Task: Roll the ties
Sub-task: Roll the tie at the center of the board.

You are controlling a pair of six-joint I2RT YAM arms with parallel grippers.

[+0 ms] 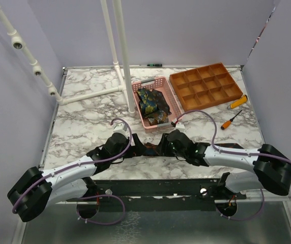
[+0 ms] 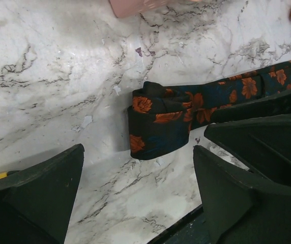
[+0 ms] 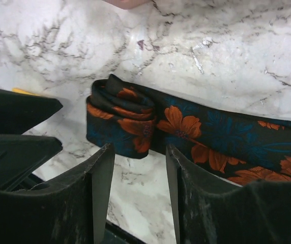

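Orange-flowered tie (image 2: 161,124) is laid on the marble table (image 2: 59,76) between the grippers. One end is wound a few turns and the tail is left unrolled. Left gripper (image 2: 138,152) is spread wide, right gripper (image 3: 139,150) is narrowly parted, and nothing is pinched. Paisley ties (image 1: 150,104) are kept in the pink basket (image 1: 172,99); whether they are rolled cannot be told.

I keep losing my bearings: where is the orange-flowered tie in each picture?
Top: tie low centre, largely hidden, just below the pink basket.
Left wrist: tie at centre, roll leftward, strip running right.
Right wrist: tie at centre, roll leftward, strip running right.
Landmark: basket, corner at both wrist views' top edge.
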